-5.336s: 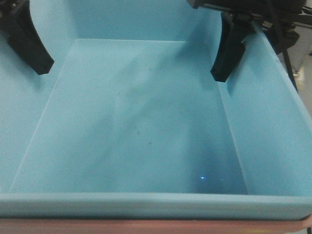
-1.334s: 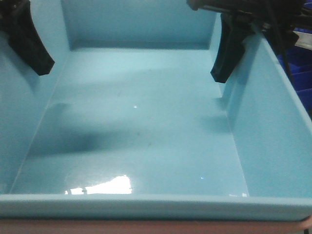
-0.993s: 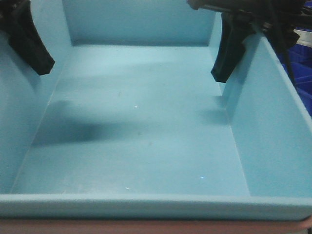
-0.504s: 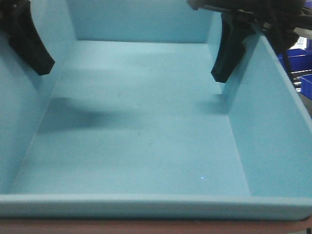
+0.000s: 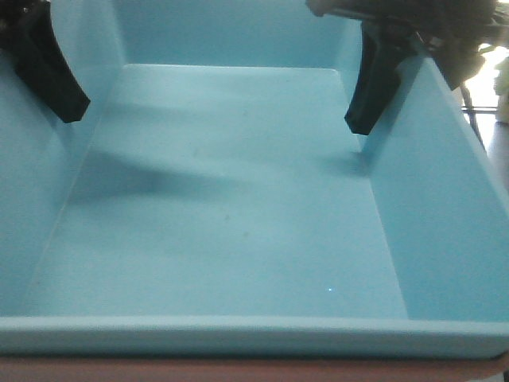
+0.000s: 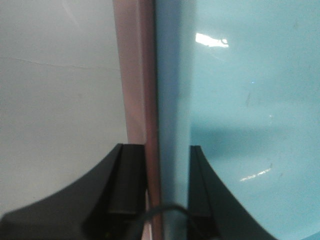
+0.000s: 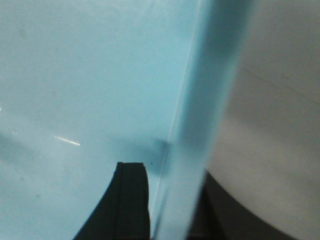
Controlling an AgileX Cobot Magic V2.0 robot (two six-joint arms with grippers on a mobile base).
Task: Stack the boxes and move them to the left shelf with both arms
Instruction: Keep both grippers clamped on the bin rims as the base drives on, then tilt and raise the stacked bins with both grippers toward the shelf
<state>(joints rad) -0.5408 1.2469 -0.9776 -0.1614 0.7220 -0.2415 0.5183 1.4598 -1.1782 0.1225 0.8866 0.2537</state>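
We see the light sky-blue plastic bin (image 5: 238, 199) right up close in the front view, with its smooth floor and four walls open to us. It sits inside the salmon-pink plastic bin (image 5: 238, 372). The pink rim shows as a thin strip just under the blue near rim.

The left gripper (image 6: 157, 148) holds the left side. Its jaws are clamped on the pink rim and the blue wall together, one black finger (image 6: 125, 190) outside and one inside. The right gripper (image 7: 171, 170) does the same on the right blue wall, though its outer finger is dark and blurry. In the front view, both inner fingers (image 5: 374, 79) hang down near the far corners, with the whole blue floor open between them.

Outside each side wall, the wrist views show a pale grey surface (image 6: 60, 100). We cannot tell what lies under the bins.
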